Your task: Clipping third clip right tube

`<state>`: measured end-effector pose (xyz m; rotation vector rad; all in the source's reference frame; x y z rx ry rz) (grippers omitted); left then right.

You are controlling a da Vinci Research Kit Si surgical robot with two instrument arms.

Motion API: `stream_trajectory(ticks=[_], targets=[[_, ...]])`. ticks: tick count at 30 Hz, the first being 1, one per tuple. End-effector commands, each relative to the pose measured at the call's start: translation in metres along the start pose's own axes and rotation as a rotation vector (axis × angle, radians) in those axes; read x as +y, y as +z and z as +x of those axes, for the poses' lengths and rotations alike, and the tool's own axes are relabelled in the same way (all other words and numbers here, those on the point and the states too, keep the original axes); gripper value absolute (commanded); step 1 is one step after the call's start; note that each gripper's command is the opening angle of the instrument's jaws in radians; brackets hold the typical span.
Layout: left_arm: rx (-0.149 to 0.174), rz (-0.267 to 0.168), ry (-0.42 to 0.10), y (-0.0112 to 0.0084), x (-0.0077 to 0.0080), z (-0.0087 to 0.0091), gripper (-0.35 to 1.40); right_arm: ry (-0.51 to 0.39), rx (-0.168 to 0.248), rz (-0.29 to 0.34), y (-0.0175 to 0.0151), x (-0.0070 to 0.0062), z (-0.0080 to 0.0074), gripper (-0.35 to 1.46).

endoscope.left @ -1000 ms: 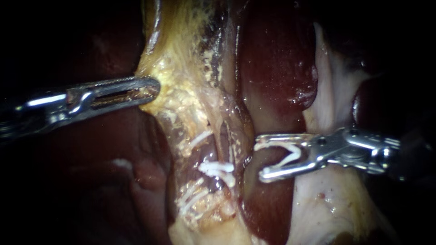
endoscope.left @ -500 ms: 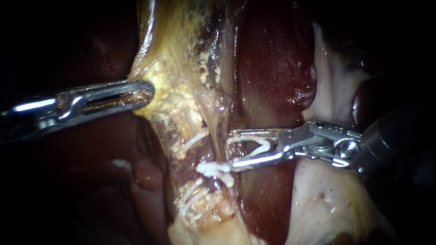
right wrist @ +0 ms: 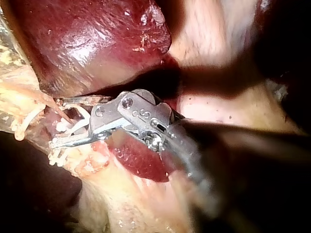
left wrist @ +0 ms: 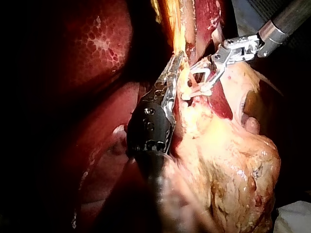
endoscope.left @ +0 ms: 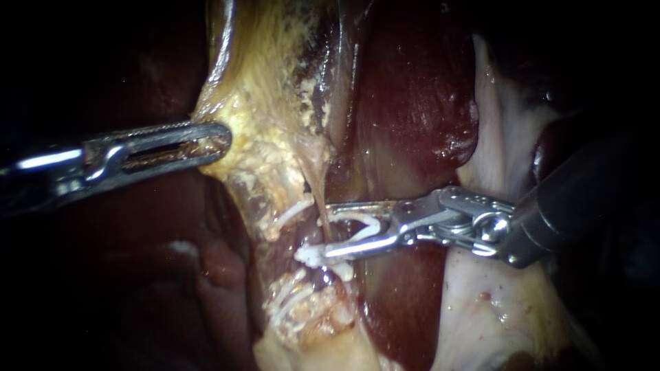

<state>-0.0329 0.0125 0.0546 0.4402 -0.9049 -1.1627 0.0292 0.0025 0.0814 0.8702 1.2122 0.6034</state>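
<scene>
At the left instrument: jaws pressed together on the edge of the yellow fatty tissue, gripping it from both sides, with nothing else between them. At the right instrument: jaws spread wide yet holding a white clip seated between them, its two legs lying against both jaws. Right at the mouth of those jaws, level with the tips: a thin tan tube, running down across the gap from the upper jaw towards the lower one; cannot tell whether it lies inside the legs of the white clip. Just beyond the upper jaw tip: one placed clip. Touching the lower jaw tip: a second placed clip. Behind the right jaws: the dark red liver. Well apart from the left jaws: the tube and the right jaws, with the yellow fatty tissue stretched between the two instruments. In the right wrist view: same spread jaws, tan tube crossing at their tips.
</scene>
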Motion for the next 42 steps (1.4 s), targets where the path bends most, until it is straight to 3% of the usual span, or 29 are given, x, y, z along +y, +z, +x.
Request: stream_trajectory(ticks=[1,19,21,22,24,25,28,42], targets=[[0.0,-0.001,0.0,0.0,0.0,0.0,-0.35,-0.002,-0.002,0.003,0.0002,0.0,0.0,0.55],[-0.001,-0.002,0.0,0.0002,-0.0001,0.0001,-0.35,0.053,-0.011,0.022,0.0025,-0.0006,0.0004,0.44],[-0.001,-0.002,0.0,0.0002,-0.0001,0.0001,-0.35,0.065,-0.006,0.012,0.0023,-0.0005,0.0005,0.31],[-0.001,-0.002,0.0,0.0002,-0.0001,0.0001,-0.35,0.078,-0.002,0.01,0.0021,-0.0005,0.0006,0.17],[-0.001,-0.002,0.0,0.0002,-0.0001,0.0001,-0.35,0.144,-0.003,-0.006,0.0014,-0.0006,0.0007,-0.31],[-0.001,-0.002,0.0,0.0002,-0.0001,0.0001,-0.35,0.163,-0.002,-0.012,0.0011,-0.0006,0.0008,-0.35],[-0.001,-0.002,0.0,0.0002,-0.0001,0.0001,-0.35,0.208,0.004,-0.028,0.0005,-0.0006,0.0012,-0.35],[-0.001,-0.002,0.0,0.0003,-0.0001,0.0001,-0.35,0.222,-0.016,-0.041,0.0007,-0.0005,0.0007,-0.35]])
